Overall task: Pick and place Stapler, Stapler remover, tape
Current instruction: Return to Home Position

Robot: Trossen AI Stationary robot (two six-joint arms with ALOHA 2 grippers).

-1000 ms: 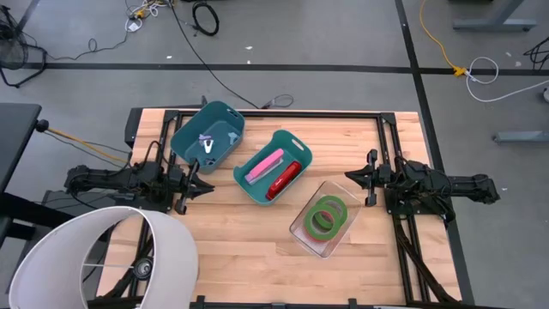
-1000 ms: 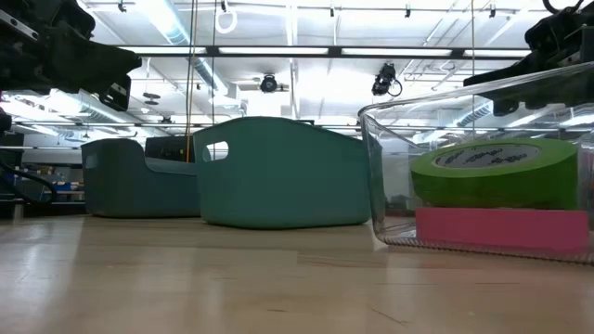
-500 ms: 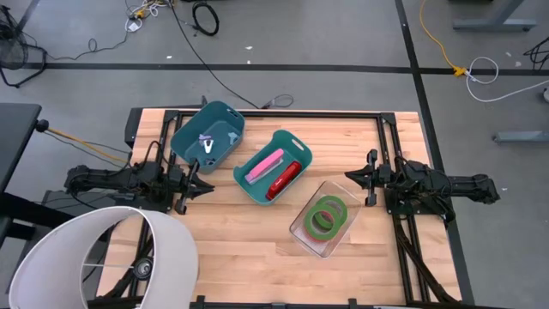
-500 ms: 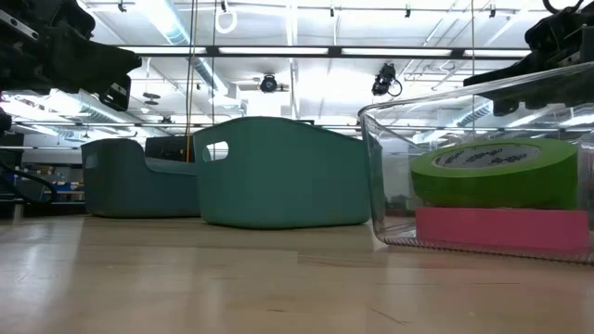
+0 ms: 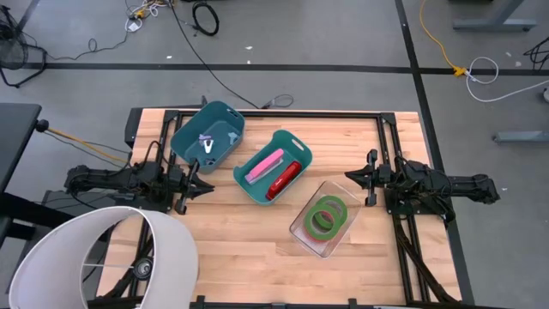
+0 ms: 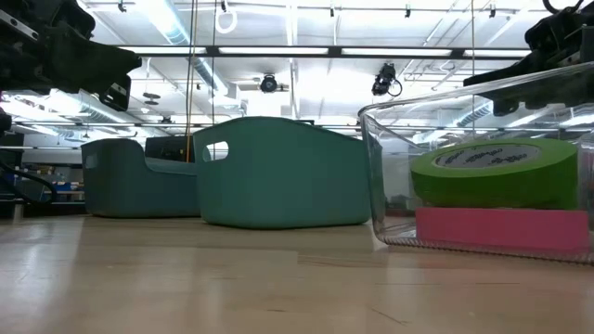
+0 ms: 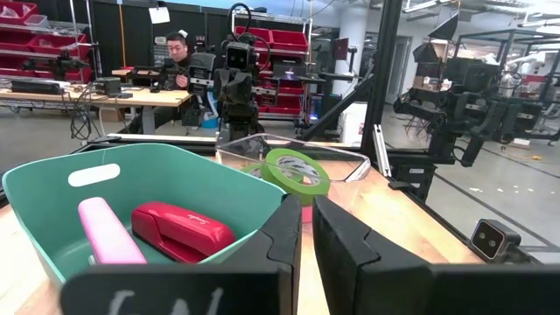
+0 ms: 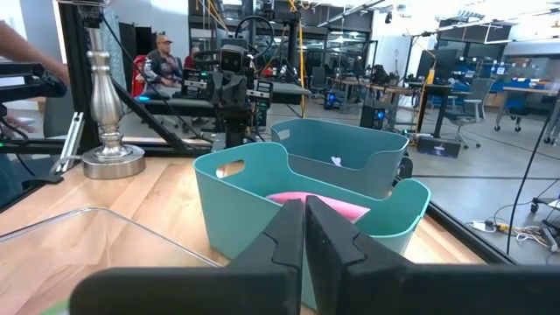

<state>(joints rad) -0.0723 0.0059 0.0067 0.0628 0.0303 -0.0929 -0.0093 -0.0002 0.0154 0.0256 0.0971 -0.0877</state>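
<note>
2 tape rolls are lying in a clear bin at lower center-right; both probably light and stiff, best pinched across the rim. The left gripper and right gripper are hovering clenched and empty at mid-left and mid-right.

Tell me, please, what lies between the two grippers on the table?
In the high view, the teal bin holding a pink stapler and a red stapler lies between the left gripper and the right gripper.
</note>
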